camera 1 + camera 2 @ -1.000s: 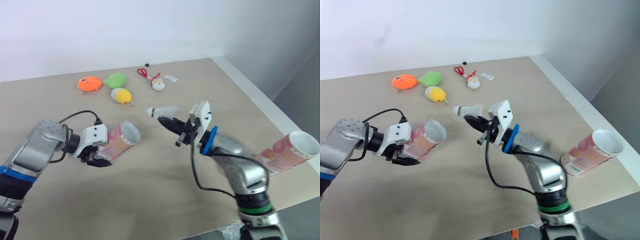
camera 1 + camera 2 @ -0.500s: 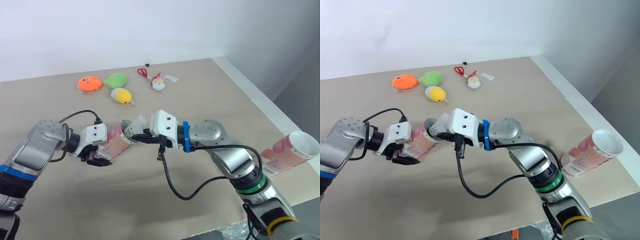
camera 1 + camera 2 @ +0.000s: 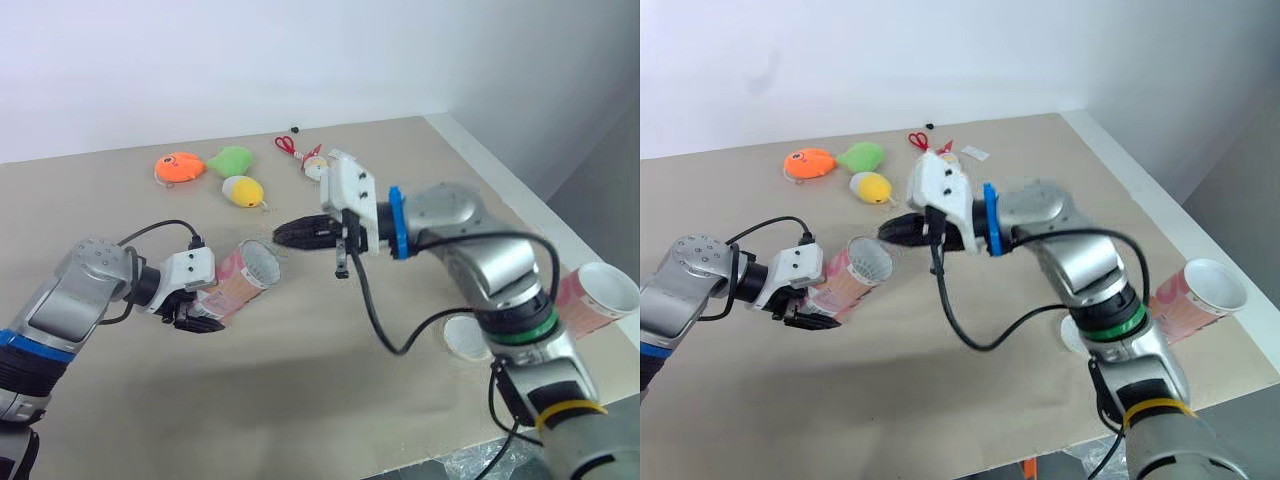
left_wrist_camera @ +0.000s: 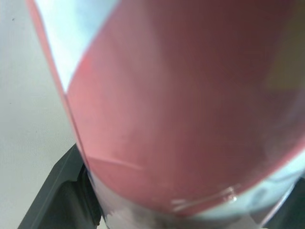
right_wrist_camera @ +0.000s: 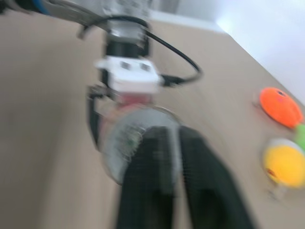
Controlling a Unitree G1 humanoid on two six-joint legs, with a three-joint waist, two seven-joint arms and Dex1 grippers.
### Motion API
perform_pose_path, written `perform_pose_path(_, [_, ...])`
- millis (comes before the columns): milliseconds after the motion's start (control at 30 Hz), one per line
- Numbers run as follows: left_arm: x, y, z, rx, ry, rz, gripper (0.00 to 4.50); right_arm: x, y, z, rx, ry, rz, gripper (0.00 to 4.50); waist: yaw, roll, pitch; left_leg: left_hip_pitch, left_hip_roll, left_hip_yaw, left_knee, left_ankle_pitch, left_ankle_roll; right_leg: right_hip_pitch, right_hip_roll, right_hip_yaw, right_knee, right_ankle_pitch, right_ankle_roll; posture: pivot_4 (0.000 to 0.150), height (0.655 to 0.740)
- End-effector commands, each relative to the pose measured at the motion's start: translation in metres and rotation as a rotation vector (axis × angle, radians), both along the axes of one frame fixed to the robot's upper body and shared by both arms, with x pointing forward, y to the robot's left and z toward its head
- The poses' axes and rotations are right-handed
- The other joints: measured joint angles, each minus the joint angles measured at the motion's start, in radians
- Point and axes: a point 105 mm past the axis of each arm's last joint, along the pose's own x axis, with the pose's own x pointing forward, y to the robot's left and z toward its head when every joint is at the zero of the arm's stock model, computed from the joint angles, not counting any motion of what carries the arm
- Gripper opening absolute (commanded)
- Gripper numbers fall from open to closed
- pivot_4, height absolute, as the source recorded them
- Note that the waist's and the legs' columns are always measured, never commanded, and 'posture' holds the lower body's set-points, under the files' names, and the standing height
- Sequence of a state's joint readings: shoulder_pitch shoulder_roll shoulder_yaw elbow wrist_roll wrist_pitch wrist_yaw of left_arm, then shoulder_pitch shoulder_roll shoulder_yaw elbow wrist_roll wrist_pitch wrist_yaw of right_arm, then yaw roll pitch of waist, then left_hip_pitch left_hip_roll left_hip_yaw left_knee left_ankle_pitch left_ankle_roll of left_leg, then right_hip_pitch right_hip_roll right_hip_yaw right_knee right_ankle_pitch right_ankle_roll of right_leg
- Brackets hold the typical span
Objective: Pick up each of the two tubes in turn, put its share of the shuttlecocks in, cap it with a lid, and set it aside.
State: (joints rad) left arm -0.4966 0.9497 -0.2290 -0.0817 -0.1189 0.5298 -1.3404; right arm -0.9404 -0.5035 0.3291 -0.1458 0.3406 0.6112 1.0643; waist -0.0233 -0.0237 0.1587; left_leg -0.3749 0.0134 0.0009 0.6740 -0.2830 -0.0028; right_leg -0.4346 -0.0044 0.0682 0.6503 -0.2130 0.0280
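Noted: left fingers (image 3: 197, 318) clamped on the pink tube (image 3: 238, 280) near its base, tilted over the desk (image 3: 300, 400), mouth facing the right fingers (image 3: 284, 233), which hover just beside its rim, pressed together and empty (white shuttlecock visible inside the tube); best to hold the tube steady and push the shuttlecock in with the closed right fingers.

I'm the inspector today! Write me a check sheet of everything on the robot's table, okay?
Surface: beige table, flat.
Job's things: pink tube tilted in the left gripper, mouth toward the right gripper; second tube standing at the table's right edge; white lid beside the right arm.
Clutter: orange toy, green toy, yellow toy, red scissors, far side.
Grippers: left gripper shut on the pink tube; right gripper close to its mouth.
Cables: black cable looping from the right wrist.
Surroundings: white wall; grey floor on the right.
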Motion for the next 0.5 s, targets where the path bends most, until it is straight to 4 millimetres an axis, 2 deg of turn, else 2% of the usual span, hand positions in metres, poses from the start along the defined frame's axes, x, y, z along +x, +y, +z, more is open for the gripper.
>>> perform_pose_path(33, [0.000,-0.004,-0.003,-0.002,0.004,-0.008,3.34,0.002,0.022,-0.016,-0.086,-0.037,0.064,0.02,-0.001,0.000,0.000,0.000,0.000,0.000,0.000,0.000,0.000,0.000,0.000,0.000,0.000,0.000,0.000,0.150,0.7400])
perform_pose_path(233, [-0.001,-0.005,-0.003,0.002,0.007,-0.016,3.34,0.007,0.064,-0.054,-0.270,-0.115,0.169,0.02,-0.001,0.000,0.000,-0.001,0.000,0.000,0.000,0.000,0.000,-0.002,0.001,0.000,0.001,0.000,-0.001,0.150,0.7400])
perform_pose_path(500, [-0.004,-0.006,-0.004,-0.003,0.015,-0.015,3.34,-0.009,0.095,-0.058,-0.292,-0.151,0.297,0.02,-0.004,0.000,0.000,-0.001,0.000,0.000,0.000,0.000,0.000,-0.002,-0.002,0.000,0.000,0.002,-0.004,0.150,0.7400])
